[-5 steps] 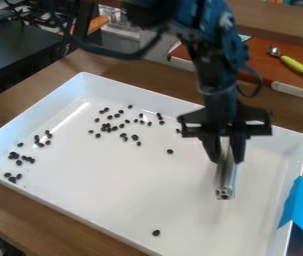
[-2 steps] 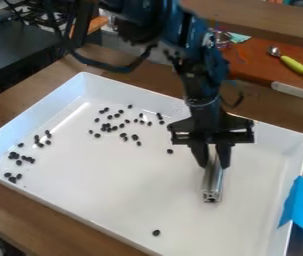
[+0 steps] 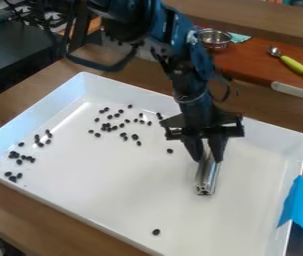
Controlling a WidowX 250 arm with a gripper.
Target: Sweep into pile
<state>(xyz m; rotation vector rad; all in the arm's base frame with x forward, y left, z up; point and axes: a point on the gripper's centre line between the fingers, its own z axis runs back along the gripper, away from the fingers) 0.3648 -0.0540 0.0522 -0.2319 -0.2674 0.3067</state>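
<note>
The gripper (image 3: 208,159) hangs over the tray (image 3: 120,200), right of its middle as the camera sees it. Its fingers stand a little apart, closed on a metal bar (image 3: 208,176) that is held between them. The bar slants down toward the tray's near side, its open, ribbed end facing the camera; whether it touches the tray's floor, I cannot tell.

The beans (image 3: 135,137), small and dark, lie inside the tray in loose groups. One wide scatter is toward the tray's far side, left of its middle. More sit in small clumps near the tray's left end, some close to the wall. A single bean (image 3: 170,151) lies near the tray's middle, and another lone bean (image 3: 156,232) is close to the tray's near wall.

The tray rests on a wooden surface (image 3: 20,212). A blue sheet (image 3: 299,205) stands against the tray's right end. Beyond the tray's far side is a red-brown board (image 3: 254,62) with a metal bowl (image 3: 214,40), a green-handled spoon (image 3: 292,65) and, along its edge, a white strip (image 3: 292,90).
</note>
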